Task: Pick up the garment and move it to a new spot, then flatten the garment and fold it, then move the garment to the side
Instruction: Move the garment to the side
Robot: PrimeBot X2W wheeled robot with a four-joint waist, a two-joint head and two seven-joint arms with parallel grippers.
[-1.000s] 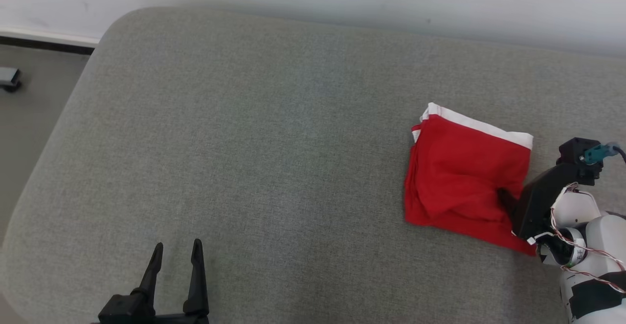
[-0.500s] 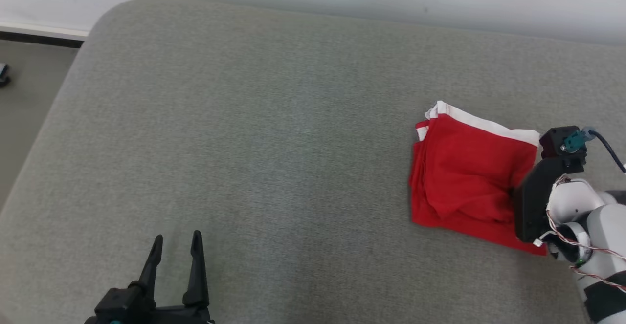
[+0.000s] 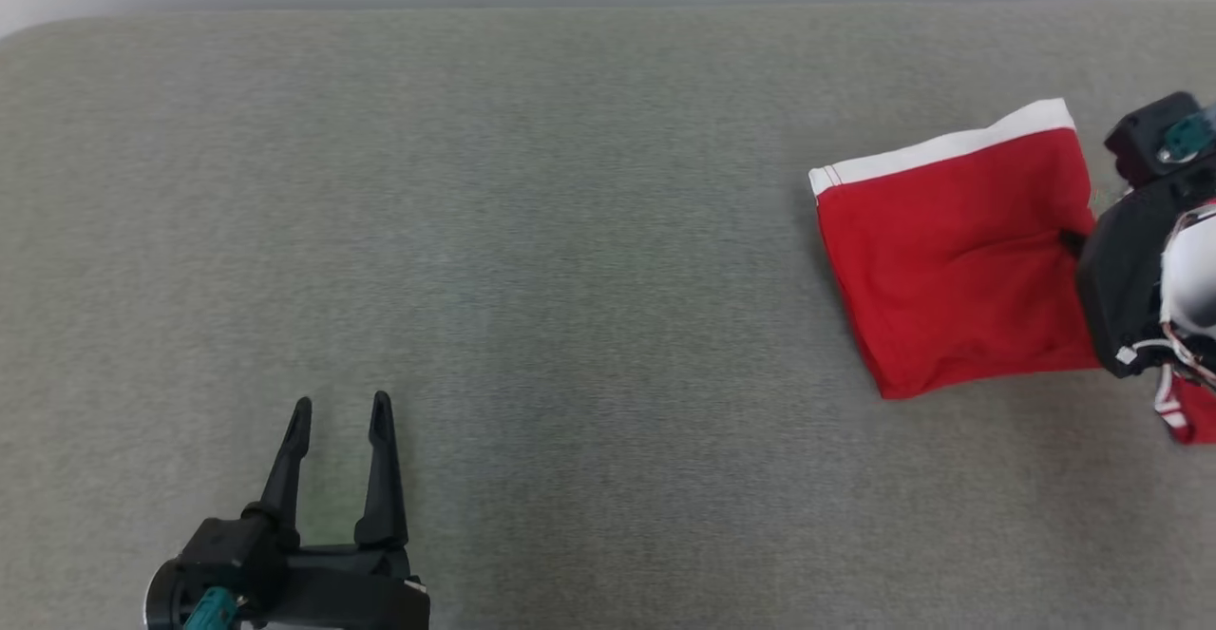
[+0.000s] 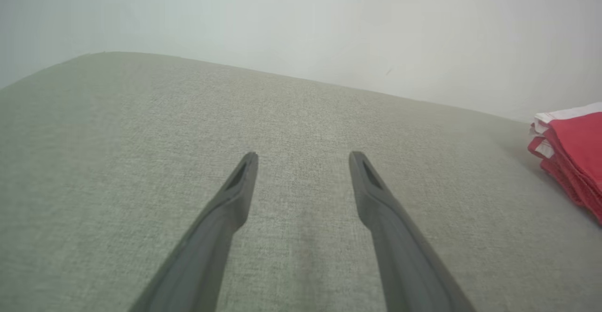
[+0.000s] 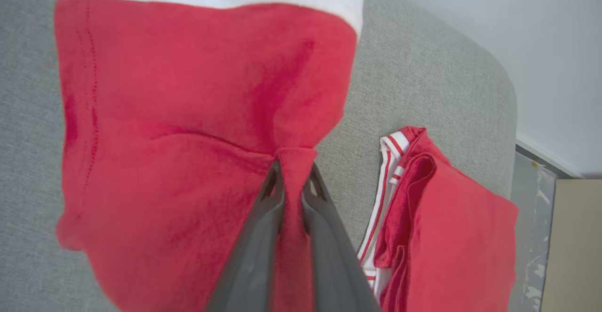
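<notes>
The garment is red cloth with a white band, folded into a rough square and lifted above the right part of the grey cushion. My right gripper is shut on its right edge. The right wrist view shows a pinch of red cloth between the fingers, with the garment spread beyond them. My left gripper hovers open over bare cushion at the lower left, far from the garment. Its fingers are spread with nothing between them, and the garment sits at the right edge.
A second folded red garment with red-and-white striped trim lies just right of the held one, near the cushion's rounded end; a corner of that second garment peeks out under my right arm. A pale wall runs behind the cushion.
The head camera has turned, so the whole picture has shifted. My right gripper, now shut on the garment, has swung it round; its white band now slants the other way and the cloth looks smoother.
</notes>
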